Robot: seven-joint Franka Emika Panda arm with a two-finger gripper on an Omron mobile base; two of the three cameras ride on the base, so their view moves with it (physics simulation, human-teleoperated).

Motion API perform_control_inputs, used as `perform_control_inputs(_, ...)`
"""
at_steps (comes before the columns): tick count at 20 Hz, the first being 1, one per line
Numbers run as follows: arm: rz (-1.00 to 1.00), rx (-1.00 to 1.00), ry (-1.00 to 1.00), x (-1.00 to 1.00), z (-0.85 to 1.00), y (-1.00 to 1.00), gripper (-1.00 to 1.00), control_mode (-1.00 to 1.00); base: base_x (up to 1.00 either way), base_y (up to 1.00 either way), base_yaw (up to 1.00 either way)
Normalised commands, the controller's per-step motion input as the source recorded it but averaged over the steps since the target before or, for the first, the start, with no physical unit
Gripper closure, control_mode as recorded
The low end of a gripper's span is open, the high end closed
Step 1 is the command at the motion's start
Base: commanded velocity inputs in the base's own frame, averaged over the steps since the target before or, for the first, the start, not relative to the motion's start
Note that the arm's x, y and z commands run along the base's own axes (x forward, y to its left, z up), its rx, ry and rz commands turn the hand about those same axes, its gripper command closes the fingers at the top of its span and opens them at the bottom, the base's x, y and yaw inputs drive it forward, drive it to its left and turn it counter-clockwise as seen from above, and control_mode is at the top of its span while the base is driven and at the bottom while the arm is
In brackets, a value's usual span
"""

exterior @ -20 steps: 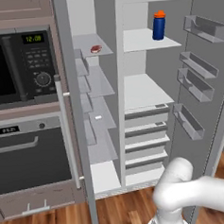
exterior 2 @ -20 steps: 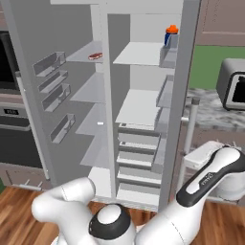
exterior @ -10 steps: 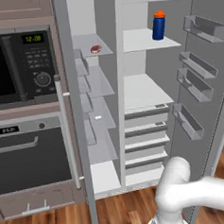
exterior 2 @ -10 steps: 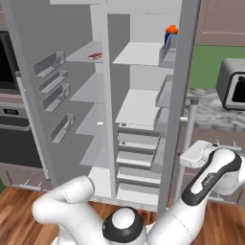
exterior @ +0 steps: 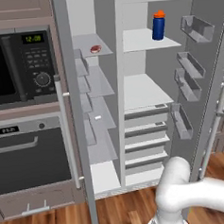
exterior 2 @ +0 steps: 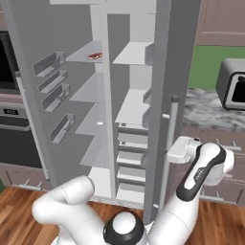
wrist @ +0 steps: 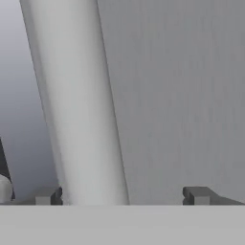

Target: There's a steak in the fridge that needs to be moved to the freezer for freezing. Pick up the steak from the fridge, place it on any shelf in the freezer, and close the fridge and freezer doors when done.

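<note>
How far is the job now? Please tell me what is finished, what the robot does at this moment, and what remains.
Done: the steak lies on the top shelf of the narrow freezer section. In hand: the open gripper is at the silver bar handle of the fridge door, one finger on each side, not closed on it. Left: both doors stand open, the freezer door too, so both need closing.
</note>
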Motion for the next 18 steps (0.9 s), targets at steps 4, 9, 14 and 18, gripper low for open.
perform_control_inputs(4, -0.05, 0.02, -0.02, 0.00, -0.06, 1.00, -1.00, -1.00, 0.00, 0.00, 0.00)
perform_control_inputs(9, -0.13, 0.07, -0.01, 0.00, -0.09, 1.00, -1.00, -1.00, 0.00, 0.00, 0.00)
perform_control_inputs(14, -0.18, 0.03, 0.00, 0.21, -0.05, 0.99, -1.00, -1.00, 0.00, 0.00, 0.00)
perform_control_inputs(18, -0.17, 0.00, 0.00, 0.48, 0.03, 0.96, -1.00, -1.00, 0.00, 0.00, 0.00)
